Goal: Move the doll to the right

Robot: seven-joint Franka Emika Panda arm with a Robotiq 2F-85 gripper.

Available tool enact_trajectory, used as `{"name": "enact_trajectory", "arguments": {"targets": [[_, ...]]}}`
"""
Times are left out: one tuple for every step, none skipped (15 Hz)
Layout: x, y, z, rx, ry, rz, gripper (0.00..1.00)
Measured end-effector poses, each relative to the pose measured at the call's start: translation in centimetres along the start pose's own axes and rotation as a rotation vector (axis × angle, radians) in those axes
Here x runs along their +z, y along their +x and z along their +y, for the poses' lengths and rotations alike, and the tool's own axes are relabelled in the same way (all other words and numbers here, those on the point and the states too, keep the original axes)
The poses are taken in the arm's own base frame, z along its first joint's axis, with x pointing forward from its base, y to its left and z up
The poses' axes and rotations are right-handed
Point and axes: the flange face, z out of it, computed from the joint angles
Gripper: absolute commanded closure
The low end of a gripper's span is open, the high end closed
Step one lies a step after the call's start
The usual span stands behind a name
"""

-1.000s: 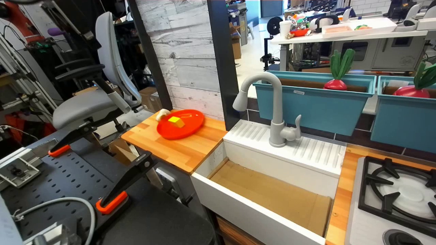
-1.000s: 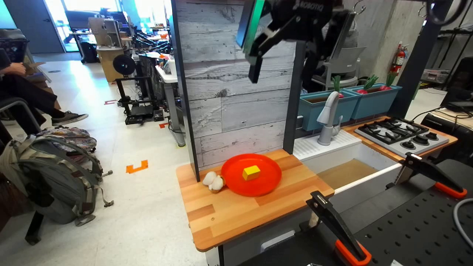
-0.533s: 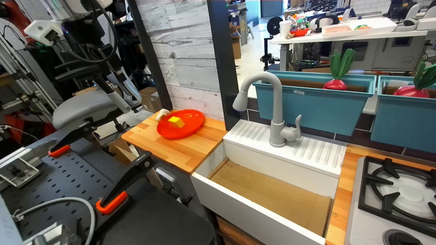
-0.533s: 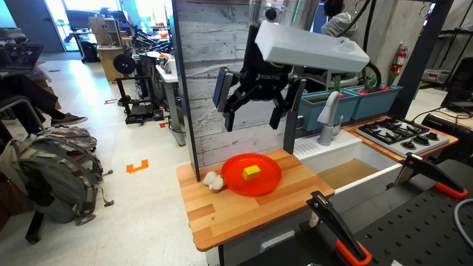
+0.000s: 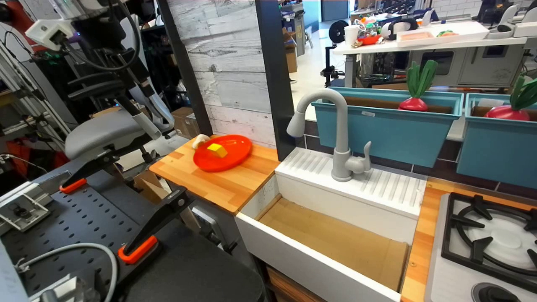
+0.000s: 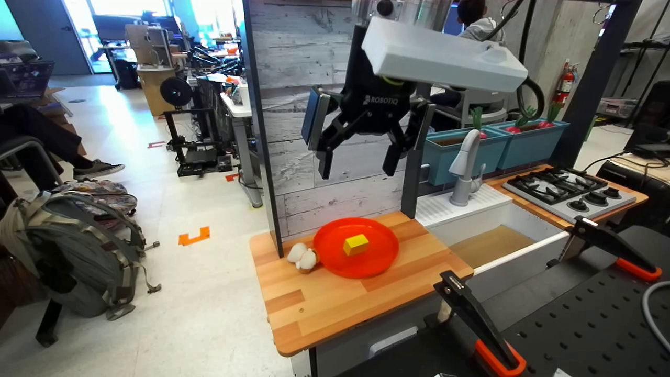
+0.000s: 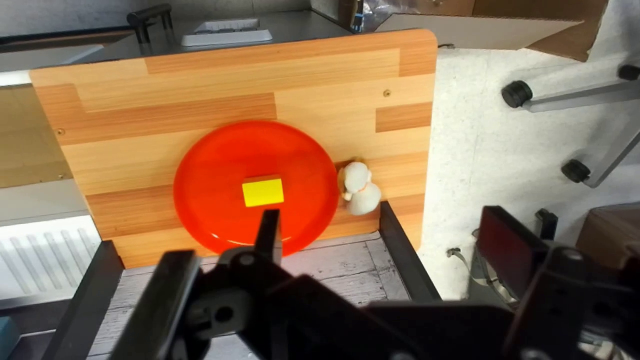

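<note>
- The gripper has come down; the doll rests where it was a moment ago.
- The gripper's jaws stand wide apart, well above the wooden counter.
- The doll is small and rounded: white head and body, some brown, and in the wrist view a thin orange line at the neck.
- In an exterior view it rests left of a red plate bearing a yellow block; whether doll and plate touch, I cannot tell.
- A dark post, at the left end of a pale panel along the far side, stands just beside the doll.
- Left of the doll, a short strip of wood reaches the edge.
- The widest stretch lies on the near side, a narrower one between plate and sink.
</note>
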Motion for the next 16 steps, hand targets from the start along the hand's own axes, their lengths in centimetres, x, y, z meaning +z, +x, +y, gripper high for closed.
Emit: {"name": "enact_trajectory", "arguments": {"targets": [[0.2,0.1,0.1,0.003,-0.003,0.002,0.00],[0.6,0.3,0.3,0.009,-0.004,0.010,0.00],[1.1,0.5,0.4,0.015,-0.005,0.019,0.00],[1.8,0.8,0.5,0.022,-0.010,0.025,0.00],[2.8,1.1,0.6,0.025,-0.021,0.029,0.00],[4.0,1.4,0.7,0.028,-0.034,0.029,0.00],[5.2,1.8,0.7,0.031,-0.049,0.027,0.00],[6.6,2.0,0.5,0.029,-0.062,0.024,0.00],[8.1,2.3,0.3,0.024,-0.075,0.018,0.00],[9.5,2.4,-0.1,0.018,-0.087,0.011,0.00],[11.0,2.6,-0.5,0.010,-0.098,0.005,0.00],[12.4,2.7,-0.9,0.001,-0.108,-0.003,0.00],[13.9,2.8,-1.2,-0.007,-0.115,-0.010,0.00],[15.4,2.9,-1.6,-0.012,-0.120,-0.018,0.00],[16.7,3.0,-1.9,-0.014,-0.124,-0.024,0.00],[18.0,3.3,-2.3,-0.017,-0.127,-0.029,0.00]]}}
